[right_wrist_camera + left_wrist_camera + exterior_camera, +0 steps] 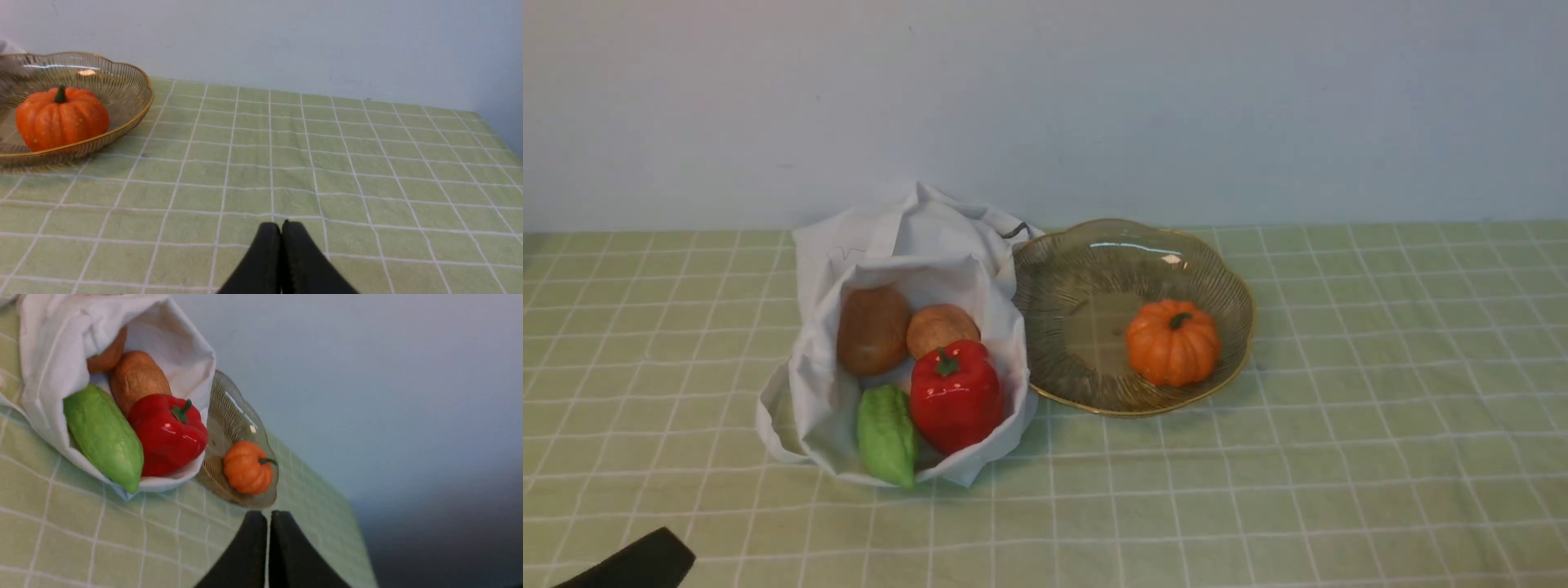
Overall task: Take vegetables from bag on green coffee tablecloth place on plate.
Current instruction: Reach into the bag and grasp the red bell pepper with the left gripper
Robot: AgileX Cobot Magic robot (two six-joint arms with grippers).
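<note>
The white cloth bag (890, 253) lies open on the pale green checked tablecloth (1339, 457). Inside it are a red bell pepper (956, 396), two brown potatoes (872, 328) (941, 327) and a light-green gourd (887, 435). The amber glass plate (1086, 278) stands to the right of the bag and touches it; an orange toy pumpkin (1173, 341) sits on it. My left gripper (637, 563) is at the front left corner, apart from the bag; in the left wrist view (268, 516) it is shut and empty. My right gripper (281, 226) is shut and empty, raised above the table, out of the front view.
A plain pale wall (1045, 98) runs behind the table. The left wrist view shows the pepper (167, 433), gourd (104, 437) and pumpkin (247, 467). The right wrist view shows the pumpkin (61, 118) and the table's far right edge.
</note>
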